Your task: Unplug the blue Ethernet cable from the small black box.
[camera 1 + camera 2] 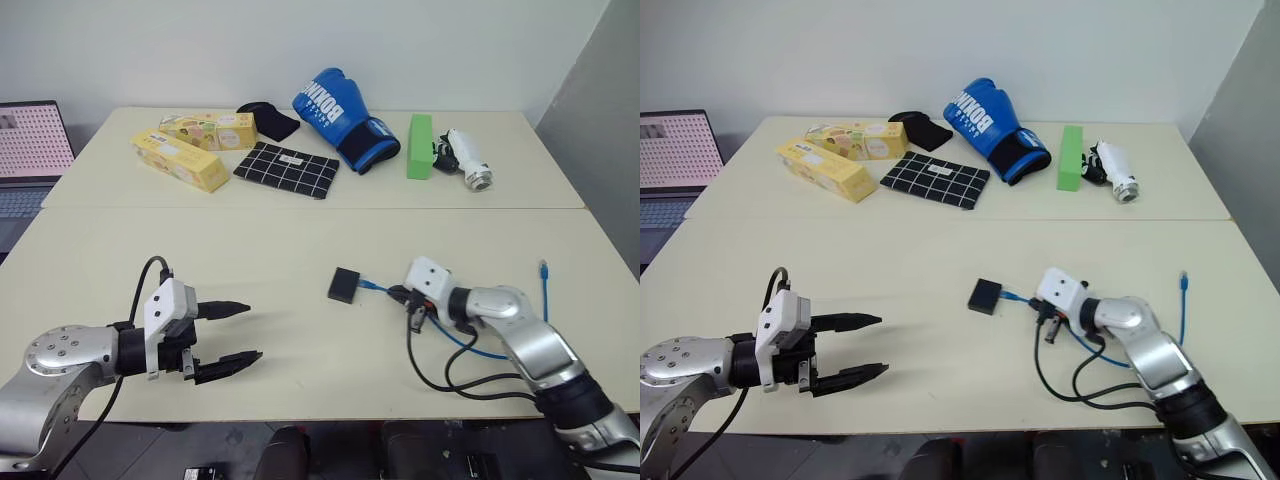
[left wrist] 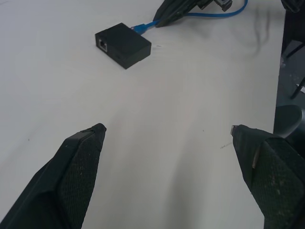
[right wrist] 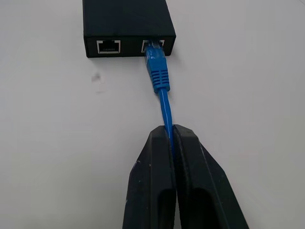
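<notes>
With the right gripper (image 3: 170,131) pinching the blue Ethernet cable (image 3: 164,107) just right of the small black box (image 1: 345,285) mid-table and the left gripper (image 1: 228,335) hovering spread, the unheld box is risking being dragged along.

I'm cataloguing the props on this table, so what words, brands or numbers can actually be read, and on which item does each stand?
"BONING", as far as it can be read: white letters on the blue boxing glove.
Two yellow boxes: printing too small to read.
White label on the black grid cloth: too small to read.
Small black box, blue Ethernet cable: no text visible.
</notes>
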Tool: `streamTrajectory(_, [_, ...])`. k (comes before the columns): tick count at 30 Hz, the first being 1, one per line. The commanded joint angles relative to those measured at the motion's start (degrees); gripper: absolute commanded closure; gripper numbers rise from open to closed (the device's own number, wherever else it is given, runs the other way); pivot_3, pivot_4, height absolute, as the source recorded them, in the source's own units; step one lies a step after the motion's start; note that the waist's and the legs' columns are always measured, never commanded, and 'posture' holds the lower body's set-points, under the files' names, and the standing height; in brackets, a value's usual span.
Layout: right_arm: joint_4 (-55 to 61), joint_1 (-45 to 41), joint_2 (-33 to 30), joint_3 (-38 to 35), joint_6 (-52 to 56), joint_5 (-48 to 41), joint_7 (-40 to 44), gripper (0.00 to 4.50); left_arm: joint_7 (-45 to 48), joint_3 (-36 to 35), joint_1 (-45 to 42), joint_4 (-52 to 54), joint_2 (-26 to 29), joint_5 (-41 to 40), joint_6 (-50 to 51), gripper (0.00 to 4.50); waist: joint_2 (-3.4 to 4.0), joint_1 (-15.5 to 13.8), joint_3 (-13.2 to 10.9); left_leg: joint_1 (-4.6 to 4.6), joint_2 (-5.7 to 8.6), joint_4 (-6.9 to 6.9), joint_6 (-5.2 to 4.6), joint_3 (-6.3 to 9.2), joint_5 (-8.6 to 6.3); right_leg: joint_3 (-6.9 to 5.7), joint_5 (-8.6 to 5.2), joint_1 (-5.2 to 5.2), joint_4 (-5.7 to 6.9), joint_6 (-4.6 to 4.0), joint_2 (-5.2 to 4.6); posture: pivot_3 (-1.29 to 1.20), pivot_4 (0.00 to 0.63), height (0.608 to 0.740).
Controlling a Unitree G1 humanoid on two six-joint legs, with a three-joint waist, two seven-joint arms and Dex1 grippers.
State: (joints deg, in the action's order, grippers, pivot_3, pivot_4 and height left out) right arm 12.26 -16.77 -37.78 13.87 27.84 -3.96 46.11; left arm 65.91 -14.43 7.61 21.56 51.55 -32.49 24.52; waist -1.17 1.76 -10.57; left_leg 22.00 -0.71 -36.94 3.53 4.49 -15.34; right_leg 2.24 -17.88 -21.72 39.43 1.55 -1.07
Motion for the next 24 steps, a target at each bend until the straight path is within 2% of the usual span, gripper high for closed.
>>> streamTrajectory(1, [5.06,1.23,-0.62,-0.78,2.28,-1.77,1.31,4.22,0.52,1.62,-1.89,0.6,0.15,0.04,-0.3,0.0,0.0,0.03,0.0,-0.01,0.0,0.0,0.0,0.0,0.0,0.0,0.0,0.0,0.0,0.0,0.0,0.0,0.15,0.74])
streamTrajectory(2, [5.36,1.38,-0.43,-0.55,2.63,-1.61,1.06,4.0,0.48,1.99,-2.23,0.55,0.14,0.08,-0.29,0.0,0.0,0.12,0.0,-0.01,0.0,0.0,0.0,0.0,0.0,0.0,0.0,0.0,0.01,0.0,0.01,0.0,0.15,0.74])
streamTrajectory(3, [5.53,1.42,-0.41,-0.11,2.68,-1.49,1.25,3.99,0.44,2.28,-2.51,0.47,0.13,0.12,-0.32,0.0,0.0,0.19,0.0,-0.03,0.0,0.0,0.0,0.0,0.0,0.0,0.0,0.0,0.01,0.0,0.01,0.0,0.15,0.74])
streamTrajectory(9, [6.03,-0.62,3.94,-0.25,6.71,-3.06,-0.95,2.49,0.23,3.12,-2.72,0.46,-0.07,0.19,-0.59,0.0,0.0,0.29,0.0,-0.05,-0.01,0.01,0.0,0.01,0.0,0.01,0.0,-0.03,0.02,-0.01,0.07,0.0,0.15,0.74])
streamTrajectory(16, [0.56,-4.28,7.91,1.13,7.44,-1.65,-3.14,2.49,0.39,2.67,-0.31,0.97,-0.58,0.37,-1.89,0.0,0.0,0.13,0.0,-0.03,-0.02,0.01,0.0,0.01,0.0,0.02,0.0,-0.04,0.02,-0.01,0.05,0.0,0.15,0.74])
streamTrajectory(21, [-2.36,-5.64,8.01,2.29,6.8,-0.74,-2.58,2.49,0.43,2.61,0.09,0.28,-1.01,0.28,-2.79,0.0,0.01,0.13,-0.01,-0.03,-0.02,0.0,0.0,0.01,0.0,0.02,0.0,-0.03,0.02,-0.01,0.05,0.0,0.15,0.74])
streamTrajectory(23, [-2.97,-6.03,7.8,2.5,6.58,-0.37,-2.53,2.85,0.37,2.79,-0.14,-0.41,-1.3,0.44,-3.05,0.0,0.01,0.13,-0.01,-0.03,-0.02,0.0,0.0,0.01,0.0,0.02,0.0,-0.03,0.02,-0.01,0.05,0.0,0.15,0.74])
streamTrajectory(24, [-2.88,-6.07,7.59,2.48,6.48,-0.33,-2.41,2.89,0.17,2.82,-0.19,-0.72,-1.58,0.38,-2.99,0.0,0.01,0.13,-0.01,-0.04,-0.02,0.0,0.0,0.01,0.0,0.02,0.0,-0.03,0.03,-0.01,0.05,0.0,0.15,0.74])
